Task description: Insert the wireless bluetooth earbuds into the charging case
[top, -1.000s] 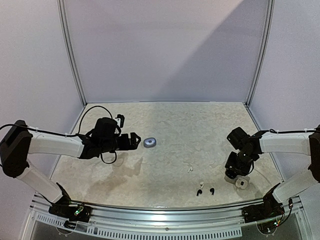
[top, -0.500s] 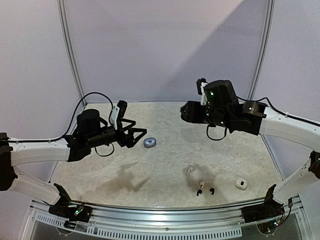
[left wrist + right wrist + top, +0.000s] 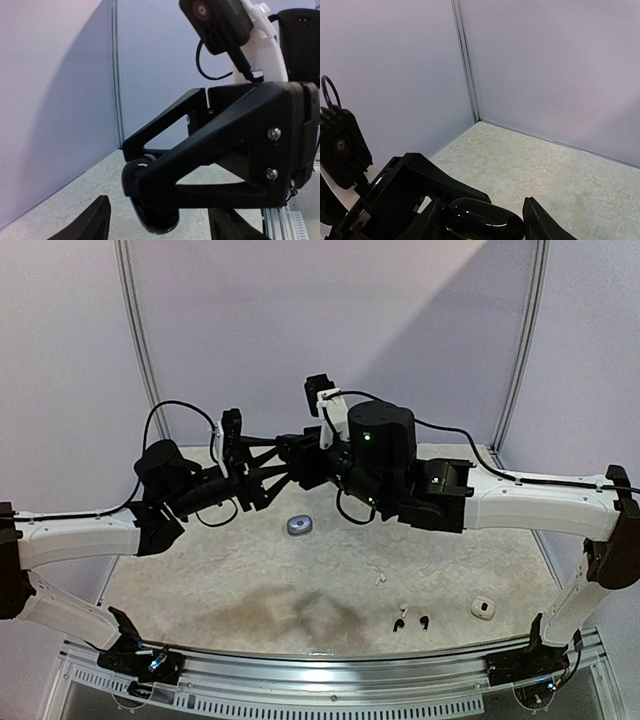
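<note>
Hovering above a pale marbled table [image 3: 200,580] between lilac walls [image 3: 330,330], the left gripper [image 3: 282,462] gapes around a black case [image 3: 152,220] that the right gripper [image 3: 487,220] grasps. Below lies a grey case [image 3: 300,525]; the earbuds [image 3: 424,621] rest loose near the front right edge, beside a white case [image 3: 483,608].

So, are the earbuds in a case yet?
Out: at least four earbuds lie loose on the table; the right gripper holds a black case in the air.
</note>
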Controlling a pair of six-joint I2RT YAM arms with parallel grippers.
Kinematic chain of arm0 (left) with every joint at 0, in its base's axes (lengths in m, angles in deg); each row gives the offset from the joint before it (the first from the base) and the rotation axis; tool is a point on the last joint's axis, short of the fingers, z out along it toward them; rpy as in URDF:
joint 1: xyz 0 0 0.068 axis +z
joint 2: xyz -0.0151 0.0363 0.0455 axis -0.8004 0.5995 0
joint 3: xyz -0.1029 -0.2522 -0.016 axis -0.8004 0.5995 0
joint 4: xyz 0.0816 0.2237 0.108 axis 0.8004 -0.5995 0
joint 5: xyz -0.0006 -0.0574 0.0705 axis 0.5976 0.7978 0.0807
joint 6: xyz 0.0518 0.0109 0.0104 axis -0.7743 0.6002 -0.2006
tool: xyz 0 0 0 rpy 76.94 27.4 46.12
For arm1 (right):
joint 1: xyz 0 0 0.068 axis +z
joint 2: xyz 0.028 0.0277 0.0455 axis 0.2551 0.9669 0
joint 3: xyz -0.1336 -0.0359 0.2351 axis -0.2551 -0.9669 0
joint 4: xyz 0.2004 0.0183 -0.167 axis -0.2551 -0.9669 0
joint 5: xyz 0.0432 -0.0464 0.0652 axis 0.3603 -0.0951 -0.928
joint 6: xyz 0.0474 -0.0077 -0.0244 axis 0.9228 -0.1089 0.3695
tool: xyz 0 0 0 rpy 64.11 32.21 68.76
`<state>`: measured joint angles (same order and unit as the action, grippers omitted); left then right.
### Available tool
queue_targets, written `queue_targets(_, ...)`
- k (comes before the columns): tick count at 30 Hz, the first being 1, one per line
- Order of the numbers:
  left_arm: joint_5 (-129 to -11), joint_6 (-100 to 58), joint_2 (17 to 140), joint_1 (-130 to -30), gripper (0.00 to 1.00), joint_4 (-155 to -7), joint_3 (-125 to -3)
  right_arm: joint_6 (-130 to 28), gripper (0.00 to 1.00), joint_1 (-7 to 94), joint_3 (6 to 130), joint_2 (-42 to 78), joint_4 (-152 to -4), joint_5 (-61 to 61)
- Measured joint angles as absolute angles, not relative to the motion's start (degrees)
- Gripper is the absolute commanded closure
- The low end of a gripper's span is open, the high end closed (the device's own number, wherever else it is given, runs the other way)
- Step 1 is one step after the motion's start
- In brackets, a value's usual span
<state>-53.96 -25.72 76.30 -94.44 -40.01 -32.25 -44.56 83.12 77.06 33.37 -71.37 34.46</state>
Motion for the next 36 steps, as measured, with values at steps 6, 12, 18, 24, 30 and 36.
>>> queue_targets(6,-56.24,-25.91,76.34,-95.6,0.71,-36.62,-32.01,-45.1,0.75,84.56,78.26,34.49,-69.14,35.73)
queue_targets(12,-59.71,-25.8,75.75,-96.02,1.0,-36.17,-30.32,-45.0,0.7,85.04,79.42,35.78,-69.19,36.32)
queue_targets(18,-61.42,-25.17,74.35,-96.04,1.0,-37.08,-29.12,-43.44,0.17,85.3,79.86,35.91,-70.43,35.62)
queue_targets(24,-59.95,-21.94,73.15,-96.02,1.0,-37.7,-28.79,-44.8,0.05,85.37,78.4,33.09,-74.74,31.68)
queue_targets(30,-50.84,-15.6,74.98,-95.27,1.0,-36.84,-29.16,-49.65,0.06,83.97,72.08,20.61,-79.68,20.38)
queue_targets(36,-41.27,-10.66,78.02,-94.7,1.0,-36.58,-34.06,-50.92,0.22,77.06,73.65,12.85,-83.63,5.13)
